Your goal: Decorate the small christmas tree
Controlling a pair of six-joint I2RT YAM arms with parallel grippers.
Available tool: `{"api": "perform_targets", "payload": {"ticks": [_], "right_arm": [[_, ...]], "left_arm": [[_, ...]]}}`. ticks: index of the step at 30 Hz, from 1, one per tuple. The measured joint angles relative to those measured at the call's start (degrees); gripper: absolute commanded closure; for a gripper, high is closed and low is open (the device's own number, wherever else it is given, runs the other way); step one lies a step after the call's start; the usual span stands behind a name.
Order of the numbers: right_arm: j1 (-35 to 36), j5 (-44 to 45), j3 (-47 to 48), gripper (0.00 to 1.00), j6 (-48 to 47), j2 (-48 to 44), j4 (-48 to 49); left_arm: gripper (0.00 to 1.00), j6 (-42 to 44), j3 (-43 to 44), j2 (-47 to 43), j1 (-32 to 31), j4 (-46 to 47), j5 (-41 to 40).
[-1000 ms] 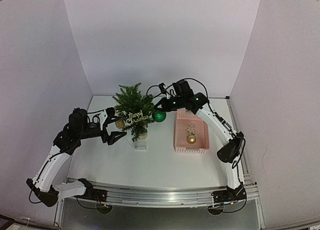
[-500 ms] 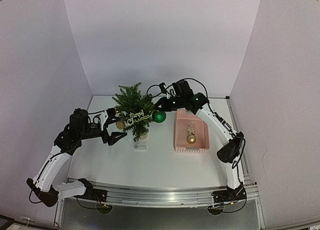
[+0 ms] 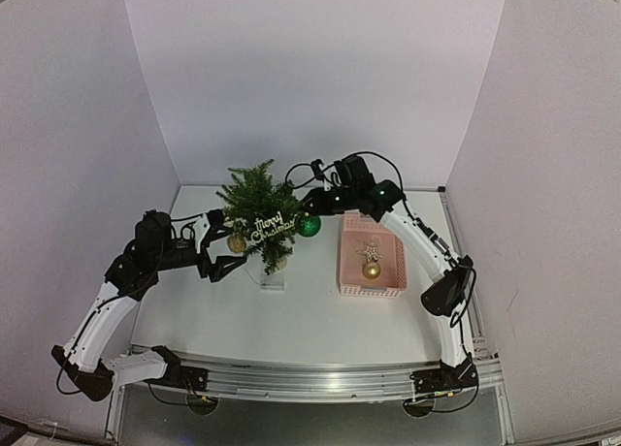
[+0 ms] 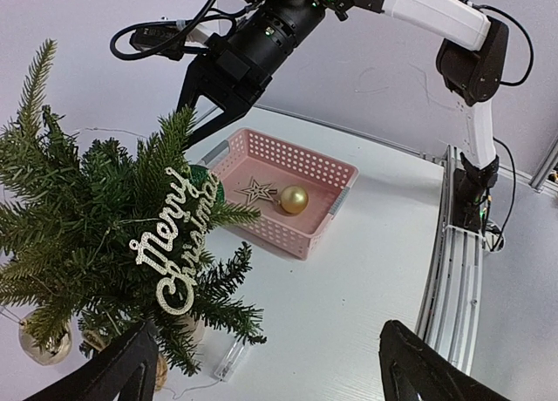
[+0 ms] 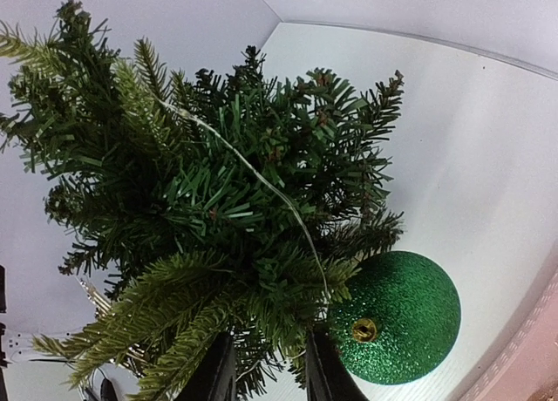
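The small christmas tree (image 3: 260, 208) stands at the back left of the table, with a thin wire strung over its branches (image 5: 200, 183). A glittery green ball (image 5: 397, 318) hangs on its right side, a "Merry Christmas" sign (image 4: 174, 240) on its front, and a gold ball (image 3: 236, 242) low on its left. My right gripper (image 5: 268, 370) is open a little at the tree's right edge, with branch tips between its fingers and the green ball (image 3: 309, 225) just beside it. My left gripper (image 3: 225, 242) is wide open and holds nothing, left of the tree's base.
A pink basket (image 3: 370, 290) right of the tree holds a gold ball (image 3: 372, 270) and a glittery star (image 3: 369, 252). A clear battery box (image 4: 229, 359) on its wire lies in front of the tree. White walls close in the left, back and right.
My right gripper's fingers have parted from shut, and the green ball stays hanging on the tree. The sign has swung slightly to the right. The left arm is still.
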Motion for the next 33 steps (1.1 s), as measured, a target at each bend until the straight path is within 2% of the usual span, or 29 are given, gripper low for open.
{"api": "perform_targets", "payload": {"ticks": [12,23,25,30,33], "right_arm": [[0.2,0.9,0.0,0.65,0.3,0.0,0.2],[0.4,2.1,0.0,0.52,0.5,-2.4,0.3],[0.3,2.4,0.0,0.47,0.7,-3.6,0.3],[0.3,5.4,-1.1,0.19,1.1,-8.3,0.6],[0.1,8.7,-6.7,0.14,1.5,-14.2,1.9]], "left_arm": [[0.12,0.0,0.0,0.0,0.0,0.0,0.0],[0.08,0.0,0.0,0.0,0.0,0.0,-0.6],[0.08,0.0,0.0,0.0,0.0,0.0,-1.0],[0.06,-0.6,0.0,0.0,0.2,0.6,-2.1],[0.05,-1.6,0.0,-0.3,0.6,0.8,-2.8]]}}
